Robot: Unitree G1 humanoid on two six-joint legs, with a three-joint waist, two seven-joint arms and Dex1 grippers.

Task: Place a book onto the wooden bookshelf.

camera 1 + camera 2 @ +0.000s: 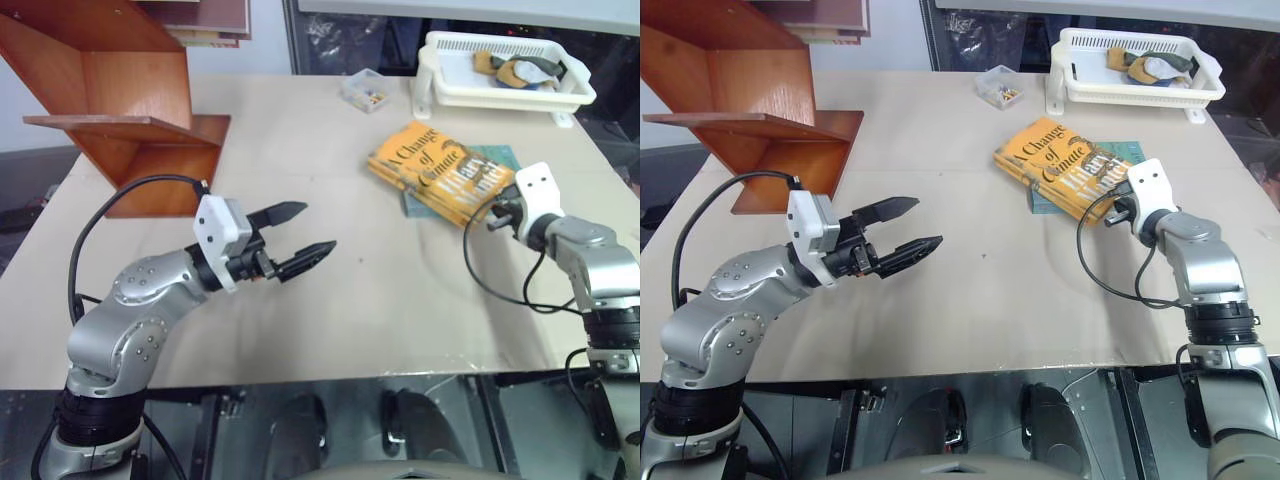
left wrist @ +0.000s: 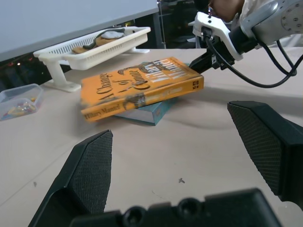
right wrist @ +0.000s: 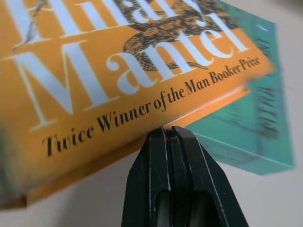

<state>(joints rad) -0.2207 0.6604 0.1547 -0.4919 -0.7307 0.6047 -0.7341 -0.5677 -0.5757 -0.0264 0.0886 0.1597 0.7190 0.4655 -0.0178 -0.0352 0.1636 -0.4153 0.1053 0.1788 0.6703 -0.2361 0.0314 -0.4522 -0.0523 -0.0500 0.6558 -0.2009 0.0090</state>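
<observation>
The book (image 1: 441, 172) is seen flat on the bench (image 1: 330, 300), stacked on a teal book (image 2: 147, 111), far right of the bookshelf (image 1: 120, 120). The right gripper (image 3: 169, 135) is pressed fully together, tips set at the book's near cover edge, nothing gripped. The left gripper (image 1: 300, 238) is held spread wide over mid-bench, empty. A white basket (image 1: 500, 75) is placed behind the books.

A pale beige desk (image 1: 330, 300) is seen in even light. Behind its far edge a dark glass panel (image 1: 350, 45) is set, and a grey-white wall (image 2: 57, 23) is seen beyond.
</observation>
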